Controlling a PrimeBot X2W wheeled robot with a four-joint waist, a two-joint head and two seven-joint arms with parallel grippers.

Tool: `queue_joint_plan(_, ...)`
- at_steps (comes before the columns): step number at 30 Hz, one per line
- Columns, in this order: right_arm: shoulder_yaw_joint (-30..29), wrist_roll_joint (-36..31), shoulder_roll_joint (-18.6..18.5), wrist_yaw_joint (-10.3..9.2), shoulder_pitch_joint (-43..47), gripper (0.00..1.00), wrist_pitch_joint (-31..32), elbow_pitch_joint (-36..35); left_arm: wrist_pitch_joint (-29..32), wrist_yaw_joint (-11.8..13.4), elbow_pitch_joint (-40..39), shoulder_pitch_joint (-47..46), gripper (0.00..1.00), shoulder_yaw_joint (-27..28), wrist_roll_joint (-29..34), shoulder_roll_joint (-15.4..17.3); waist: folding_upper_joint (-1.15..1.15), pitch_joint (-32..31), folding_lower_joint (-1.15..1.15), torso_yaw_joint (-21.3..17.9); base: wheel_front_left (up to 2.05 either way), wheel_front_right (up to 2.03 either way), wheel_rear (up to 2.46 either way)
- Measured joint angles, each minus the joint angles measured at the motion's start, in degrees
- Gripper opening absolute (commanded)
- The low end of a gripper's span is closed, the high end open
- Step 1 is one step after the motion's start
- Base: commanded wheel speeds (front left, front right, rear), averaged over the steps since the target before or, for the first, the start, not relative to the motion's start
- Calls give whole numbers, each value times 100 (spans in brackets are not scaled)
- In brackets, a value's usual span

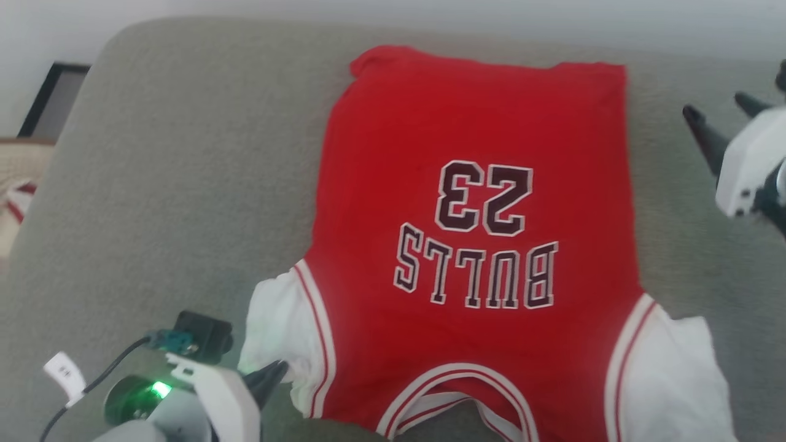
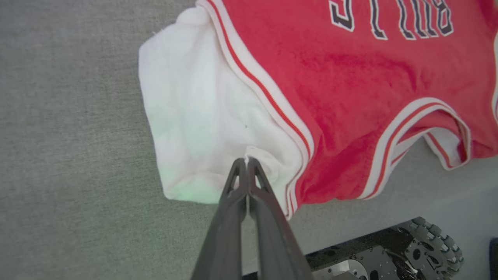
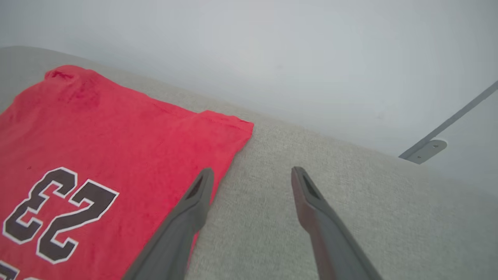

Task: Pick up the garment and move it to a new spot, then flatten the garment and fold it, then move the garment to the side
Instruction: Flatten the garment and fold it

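**Left side.** The left gripper (image 1: 277,370) (image 2: 246,160) sits at the near left corner of the scene. Its two dark fingers (image 2: 229,217) are pressed together, and a small pinch of white cloth is caught at the tips. That cloth belongs to the left sleeve (image 1: 276,319) (image 2: 194,116), at its near edge, where the fabric puckers toward the tips. The rest of the sleeve lies flat on the grey upholstered surface (image 1: 184,184) (image 2: 70,136). In the left wrist view, part of the robot's wheeled base (image 2: 428,249) shows beyond the near edge of that surface.

**Centre.** The garment (image 1: 473,153) (image 2: 350,97) (image 3: 116,136) is spread flat on the grey surface, front side up. Its collar (image 1: 454,393) lies nearest the robot and its hem lies at the far edge. The block lettering (image 1: 479,276) reads upside down from the head view. The far left hem corner is slightly bunched. The right sleeve (image 1: 669,368) lies at the near right, with nothing touching it.

**Right side.** The right gripper (image 1: 721,109) (image 3: 253,171) is raised off the surface at the far right, with its fingers standing well apart and nothing between them. It lies just beside the garment's far right corner. In its wrist view, one finger (image 3: 194,206) overlaps the garment's red side edge and the other is over bare grey upholstery. I cannot tell whether either finger touches the cloth.
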Motion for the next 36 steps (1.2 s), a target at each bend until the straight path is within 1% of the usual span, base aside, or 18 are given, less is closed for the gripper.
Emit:
queue_joint_plan(4, 97, -83, 57, 2, -760, 100, 118, 1031, 45, -182, 124, -274, 0, -75, 86, -238, 0, 226, 0, 263, 0, 0, 0)
queue_joint_plan(9, 118, -248, 114, 1, -1609, 100, 436, 2168, 79, -438, 330, -583, 0, -163, 234, -510, 0, 530, 0, 580, 0, 0, 0)
queue_joint_plan(15, 102, -287, 238, 2, -2335, 100, 831, 3156, 88, -704, 631, -917, 0, -238, 335, -818, 0, 879, 0, 947, 0, 0, 0)
queue_joint_plan(18, -31, -445, 174, 3, -2625, 100, 990, 3715, 87, -825, 784, -1024, 0, -294, 355, -961, 0, 1015, 0, 1120, 0, 0, 0)
queue_joint_plan(20, -74, -536, 164, 2, -2813, 100, 1281, 4080, 62, -884, 888, -1074, 0, -305, 367, -1045, 0, 1082, 0, 1225, 0, 0, 0)
queue_joint_plan(25, -245, -768, 189, 1, -3180, 100, 1638, 4631, -1, -977, 1067, -1100, 0, -311, 359, -1110, 0, 1183, 0, 1365, 0, 0, 0)
queue_joint_plan(26, -223, -827, 209, -1, -3218, 42, 1715, 4664, -10, -1005, 1092, -1105, 0, -311, 359, -1115, 0, 1185, 0, 1367, 0, 0, 0)
queue_joint_plan(27, -168, -898, 243, -4, -3240, 0, 1796, 4680, -12, -1007, 1120, -1112, 0, -310, 357, -1118, 0, 1180, 0, 1361, 0, 0, 0)
queue_joint_plan(29, -111, -943, 289, -2, -3276, 0, 1916, 4712, -35, -1016, 1166, -1115, 0, -302, 331, -1127, 0, 1161, 0, 1337, 0, 0, 0)
queue_joint_plan(31, -82, -964, 328, 4, -3277, 0, 1894, 4746, -43, -1031, 1212, -1114, 0, -291, 316, -1116, 0, 1131, 0, 1288, 0, 0, 0)
queue_joint_plan(34, 108, -1116, 400, 5, -3233, 0, 1827, 4740, -77, -1033, 1260, -1092, 0, -261, 282, -1072, 0, 1049, 0, 1187, 0, 0, 0)
queue_joint_plan(36, 155, -1072, 476, 4, -3162, 0, 1770, 4680, -83, -1017, 1265, -1060, 0, -240, 267, -1013, 0, 972, 0, 1097, 0, 0, 0)
